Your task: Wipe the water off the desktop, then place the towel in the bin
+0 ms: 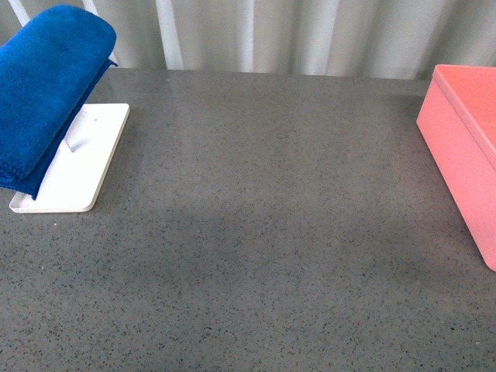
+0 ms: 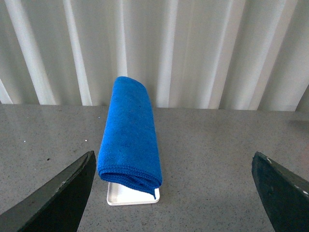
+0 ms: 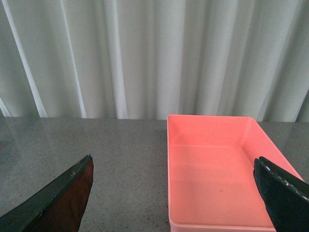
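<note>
Far left of the desk, near the back edge: the towel [image 1: 46,85], bright blue, folded into a thick roll and held up above a white tray [image 1: 74,174] on a pale upright. Overhangs the tray at the near end in the left wrist view, stitched edge of the towel [image 2: 129,135] showing, only the near edge of the tray [image 2: 125,195] peeking out beneath. Clear of the bin, well apart across the whole width.

Beneath and around: the desktop [image 1: 263,232], dark grey and speckled, wide open from the tray's right edge to the bin's left wall. A faint darker patch toward the middle; wet or shadow, cannot tell.

At the far right edge, cut off by the frame: the bin [image 1: 465,147], salmon pink, long side running front to back. Seen from the right wrist as the bin [image 3: 217,169] with straight walls, rim all round, floor bare.

Behind the back edge: a white pleated curtain [image 1: 310,35].

Left gripper [image 2: 173,154]: fingers spread wide, gripping nothing, towel framed between them but further off. Right gripper [image 3: 173,158]: likewise spread wide, nothing pinched, bin ahead toward one finger.
</note>
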